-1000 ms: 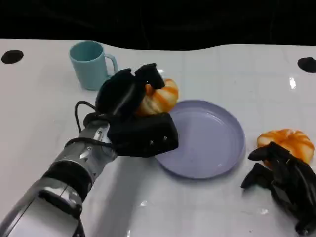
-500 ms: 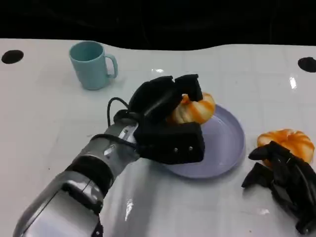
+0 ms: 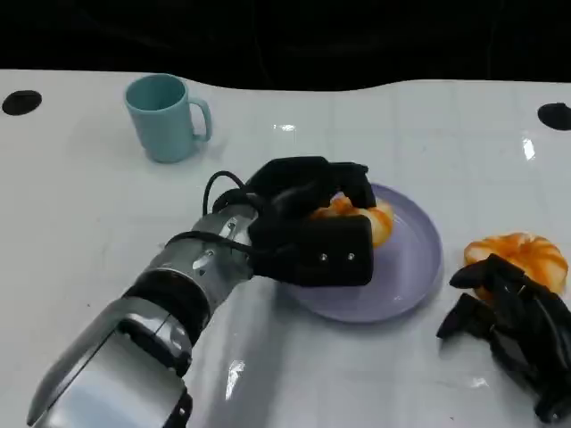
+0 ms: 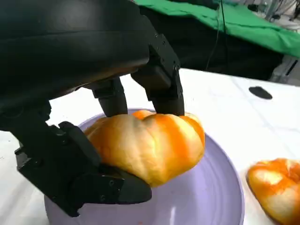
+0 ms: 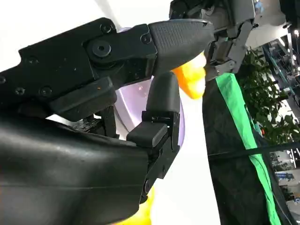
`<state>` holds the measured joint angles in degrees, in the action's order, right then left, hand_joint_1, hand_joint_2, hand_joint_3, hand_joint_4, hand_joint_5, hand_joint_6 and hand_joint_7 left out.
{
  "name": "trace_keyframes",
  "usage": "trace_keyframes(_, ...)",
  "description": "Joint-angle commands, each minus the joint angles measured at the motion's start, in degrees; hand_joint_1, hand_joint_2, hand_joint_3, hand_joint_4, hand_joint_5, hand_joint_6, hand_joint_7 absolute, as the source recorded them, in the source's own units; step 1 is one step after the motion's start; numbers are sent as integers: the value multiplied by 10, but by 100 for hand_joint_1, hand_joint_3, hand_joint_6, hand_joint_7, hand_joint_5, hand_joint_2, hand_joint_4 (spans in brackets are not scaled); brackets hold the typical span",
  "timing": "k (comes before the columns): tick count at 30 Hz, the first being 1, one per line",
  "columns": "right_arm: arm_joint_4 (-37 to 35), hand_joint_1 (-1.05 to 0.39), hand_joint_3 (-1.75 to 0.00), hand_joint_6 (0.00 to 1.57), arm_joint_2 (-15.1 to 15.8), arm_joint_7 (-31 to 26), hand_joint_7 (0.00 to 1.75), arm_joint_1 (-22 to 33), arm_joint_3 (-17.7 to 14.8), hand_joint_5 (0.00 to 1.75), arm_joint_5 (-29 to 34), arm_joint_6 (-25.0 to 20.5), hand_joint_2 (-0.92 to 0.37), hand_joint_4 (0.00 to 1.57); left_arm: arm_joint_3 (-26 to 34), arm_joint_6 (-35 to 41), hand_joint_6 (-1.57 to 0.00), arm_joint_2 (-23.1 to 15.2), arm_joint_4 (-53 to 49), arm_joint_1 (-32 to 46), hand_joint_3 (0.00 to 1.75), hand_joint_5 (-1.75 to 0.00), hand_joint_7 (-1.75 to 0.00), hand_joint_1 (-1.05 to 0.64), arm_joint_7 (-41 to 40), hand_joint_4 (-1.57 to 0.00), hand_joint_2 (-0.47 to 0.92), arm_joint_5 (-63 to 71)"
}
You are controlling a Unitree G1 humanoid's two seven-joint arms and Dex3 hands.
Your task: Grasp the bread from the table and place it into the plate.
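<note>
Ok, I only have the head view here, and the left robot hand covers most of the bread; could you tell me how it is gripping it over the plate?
Observer: In the left wrist view, the left robot hand holds the bread with fingers on top and the thumb underneath.
Operator: Thank you. Is the bread lying flat on the plate?
Observer: Not flat. The thumb sits between the bread's underside and the plate; I cannot tell whether the far end touches.
Operator: And is the right robot hand holding anything?
Observer: No. The right wrist view shows the fingers of the right robot hand apart with nothing between them.
</note>
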<state>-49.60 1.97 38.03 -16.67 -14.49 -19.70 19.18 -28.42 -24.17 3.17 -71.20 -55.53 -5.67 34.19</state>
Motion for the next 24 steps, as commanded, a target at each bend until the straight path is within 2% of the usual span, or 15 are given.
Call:
trace_keyframes(1, -3, -53, -26, 59, 7, -1, 124, 10, 1, 158, 2, -12, -92, 65, 5, 3, -72, -9, -1, -17, 32, -117, -23, -27, 15, -53, 92, -5)
trace_keyframes(2, -4, -54, -26, 60, 6, -2, 124, 10, 2, 158, 3, -8, -92, 65, -3, 7, -59, -15, 0, -22, 37, -103, -20, -38, 35, -42, 92, 3)
trace_keyframes(3, -5, -54, -26, 60, 6, -3, 124, 10, 2, 158, 4, -6, -92, 66, -9, 10, -34, -21, 1, -25, 47, -67, -15, -61, 51, -22, 92, 9)
trace_keyframes(4, -5, -54, -26, 60, 5, -3, 124, 9, 2, 158, 5, -5, -92, 66, -13, 12, -18, -24, 2, -28, 53, -45, -11, -76, 62, -9, 92, 12)
trace_keyframes(5, -6, -54, -26, 61, 5, -3, 124, 9, 2, 158, 5, -4, -92, 66, -16, 14, -13, -26, 3, -29, 55, -37, -10, -81, 68, -4, 92, 14)
trace_keyframes(8, -6, -54, -25, 61, 5, -3, 124, 8, 2, 158, 3, -7, -92, 66, -18, 16, -8, -29, 7, -29, 59, -28, -9, -87, 75, 0, 92, 18)
trace_keyframes(12, -2, -54, -25, 62, 3, -4, 123, 9, 1, 158, -1, -17, -92, 67, -31, 9, -5, -43, 15, -29, 79, -11, -7, -103, 69, 0, 92, 34)
trace_keyframes(24, 8, -54, -24, 63, 5, -11, 121, 14, 1, 157, 4, -21, -92, 67, 24, -50, -12, -78, 58, 2, 75, -15, -9, -104, 96, -6, 92, -34)
